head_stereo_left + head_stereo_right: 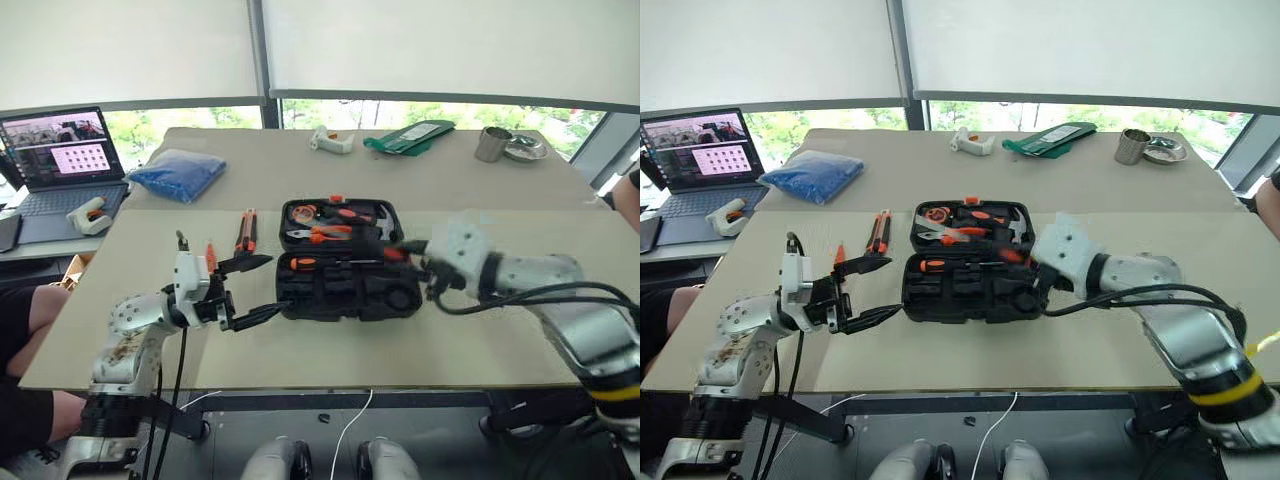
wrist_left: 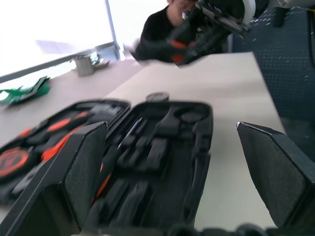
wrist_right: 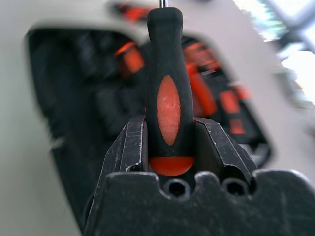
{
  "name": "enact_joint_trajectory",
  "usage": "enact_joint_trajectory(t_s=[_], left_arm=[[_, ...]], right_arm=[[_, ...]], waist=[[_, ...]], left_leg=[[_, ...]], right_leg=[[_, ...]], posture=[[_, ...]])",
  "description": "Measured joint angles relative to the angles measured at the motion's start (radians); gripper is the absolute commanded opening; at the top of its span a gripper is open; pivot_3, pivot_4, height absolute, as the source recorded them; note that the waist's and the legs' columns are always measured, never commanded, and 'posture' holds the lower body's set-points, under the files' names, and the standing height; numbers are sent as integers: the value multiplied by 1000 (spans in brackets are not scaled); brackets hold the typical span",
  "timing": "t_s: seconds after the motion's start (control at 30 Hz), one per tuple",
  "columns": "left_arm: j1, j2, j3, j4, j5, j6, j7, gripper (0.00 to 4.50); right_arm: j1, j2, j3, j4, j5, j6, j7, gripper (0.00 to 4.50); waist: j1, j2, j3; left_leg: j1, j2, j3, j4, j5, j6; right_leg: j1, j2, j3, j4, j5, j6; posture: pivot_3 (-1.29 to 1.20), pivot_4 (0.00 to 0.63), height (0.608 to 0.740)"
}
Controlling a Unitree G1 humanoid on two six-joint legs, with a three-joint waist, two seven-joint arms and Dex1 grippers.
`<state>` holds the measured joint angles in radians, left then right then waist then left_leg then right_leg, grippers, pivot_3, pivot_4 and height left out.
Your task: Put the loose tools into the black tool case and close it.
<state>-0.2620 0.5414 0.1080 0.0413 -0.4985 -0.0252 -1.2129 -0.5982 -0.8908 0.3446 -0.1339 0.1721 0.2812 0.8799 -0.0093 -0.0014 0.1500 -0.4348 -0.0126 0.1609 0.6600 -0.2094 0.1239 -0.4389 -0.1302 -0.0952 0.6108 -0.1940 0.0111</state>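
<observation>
Silver-grey jointed metal arms, lower left (image 1: 135, 330) and lower right (image 1: 560, 300) of frame; black cables looped alongside; yellow band on right forearm; black wedge-shaped textured fingers (image 2: 74, 182).

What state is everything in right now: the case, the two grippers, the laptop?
Black moulded-plastic tool case: lid open, lying flat.
Left gripper: open, holding nothing.
Right gripper: shut on orange-and-black-handled screwdriver.
Orange-black utility knife: loose on table.
Laptop: open, screen lit.

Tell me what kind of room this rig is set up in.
Likely an office or lab test area: large beige tables pushed together by big windows with roller blinds, and an open laptop on a side desk showing what looks like camera feeds.
</observation>
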Motion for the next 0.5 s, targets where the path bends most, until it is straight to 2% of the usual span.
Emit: enact_joint_trajectory(t_s=[0.17,0.5], left_arm=[[31,-1,3,-12,4,-2,25,4500],[82,-1,-5,-67,4,-3,47,4500]], right_arm=[[-131,55,118,256,-157,-169,150,1005],[-294,109,116,563,-260,-358,278,1005]], waist=[[5,-1,1],[1,-1,1]], left_leg=[[-3,-4,0,1,-1,1],[-3,-5,0,1,0,-1]], right_leg=[[-1,-4,-1,-1,4,4],[-2,-8,-2,0,5,5]], posture=[[0,150,740],[0,150,740]])
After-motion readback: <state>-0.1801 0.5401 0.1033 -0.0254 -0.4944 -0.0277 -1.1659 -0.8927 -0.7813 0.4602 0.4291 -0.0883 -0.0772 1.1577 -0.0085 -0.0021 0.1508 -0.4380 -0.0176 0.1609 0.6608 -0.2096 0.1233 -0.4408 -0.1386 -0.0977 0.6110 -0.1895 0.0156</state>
